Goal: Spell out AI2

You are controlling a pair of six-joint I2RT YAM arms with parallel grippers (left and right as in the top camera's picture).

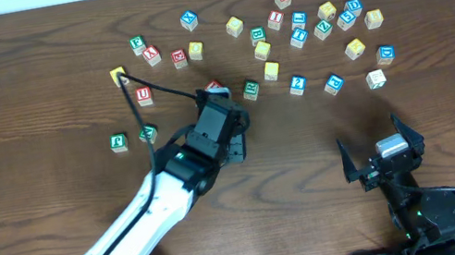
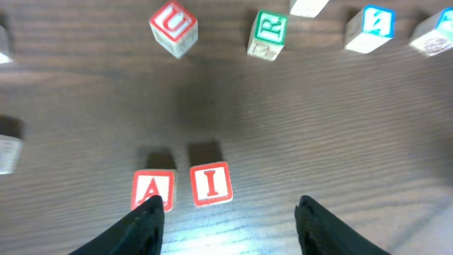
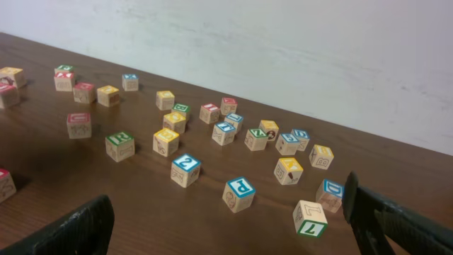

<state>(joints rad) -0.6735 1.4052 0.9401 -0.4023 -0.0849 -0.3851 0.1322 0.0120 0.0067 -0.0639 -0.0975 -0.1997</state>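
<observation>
The word is two-thirds laid. The "I" cube (image 2: 211, 183) sits flat on the worktop (image 2: 333, 127), and the "A" cube (image 2: 152, 190) stands just beside it on its left, a narrow gap between, both red faces up and reading upright from the robot's side. The left gripper (image 2: 228, 212) hangs well above the worktop, just on the near side of the "I" cube. Its fingers (image 2: 145, 219) are part open and pinch nothing: one tip overlaps the near corner of the "A" cube, and the other is well off to the right of the "I" cube.

The step in hand looks like the end of placing the "I". What remains is the "2" cube (image 3: 185, 168), blue face up, loose among the scattered cubes well to the right of the "I" cube and a little beyond it, with a blue "P" cube (image 3: 239, 193) close by.

The right gripper (image 1: 372, 135) waits far to the right of the "I" cube and nearer the robot, fingers fully spread and empty. The next move probably calls for moving clear without nudging the pair, pinching the "2" alone, and setting it just right of the "I", in line and the same way up.
</observation>
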